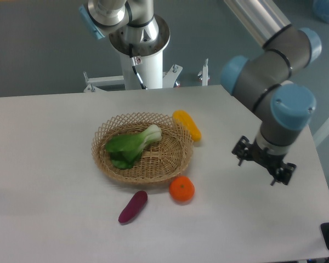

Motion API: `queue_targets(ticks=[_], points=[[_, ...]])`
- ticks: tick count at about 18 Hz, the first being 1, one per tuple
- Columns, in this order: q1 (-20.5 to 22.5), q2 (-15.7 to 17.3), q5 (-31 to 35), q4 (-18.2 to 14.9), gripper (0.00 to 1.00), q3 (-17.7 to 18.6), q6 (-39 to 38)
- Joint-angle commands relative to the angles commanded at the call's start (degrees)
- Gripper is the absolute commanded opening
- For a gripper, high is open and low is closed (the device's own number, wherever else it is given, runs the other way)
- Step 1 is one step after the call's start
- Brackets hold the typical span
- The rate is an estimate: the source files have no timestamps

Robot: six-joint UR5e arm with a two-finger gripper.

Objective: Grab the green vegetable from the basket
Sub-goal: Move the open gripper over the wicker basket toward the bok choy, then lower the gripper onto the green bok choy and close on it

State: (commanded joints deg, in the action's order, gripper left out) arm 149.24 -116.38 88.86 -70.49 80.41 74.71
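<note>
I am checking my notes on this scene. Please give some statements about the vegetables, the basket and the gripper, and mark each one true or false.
1. The green vegetable lies inside the basket. True.
2. The gripper holds the green vegetable. False: it is apart from the basket, to its right in the picture, holding nothing.
3. The purple vegetable lies in the basket. False: it lies on the table.
4. The yellow vegetable lies outside the basket, by its rim. True.
</note>
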Motion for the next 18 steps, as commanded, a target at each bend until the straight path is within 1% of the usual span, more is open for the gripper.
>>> queue_targets(ticks=[3,5,7,10,13,15,18], points=[[-2.46,2.02,0.09,0.00,1.00,3.87,-0.44],[-5.26,3.69,0.00,0.00,1.00,6.85,-2.62],[-7.03,4.92,0.00,0.00,1.00,9.49,-2.90],[-9.93,7.73,-0.09,0.09,1.00,14.67,-3.07],[-13.44,10.63,0.18,0.70,1.00,19.68,-5.80],[-14.67,11.34,-0.17,0.70,1.00,21.19,-6.15],[-17.05,11.35,0.26,1.23,1.00,23.03,-11.23]])
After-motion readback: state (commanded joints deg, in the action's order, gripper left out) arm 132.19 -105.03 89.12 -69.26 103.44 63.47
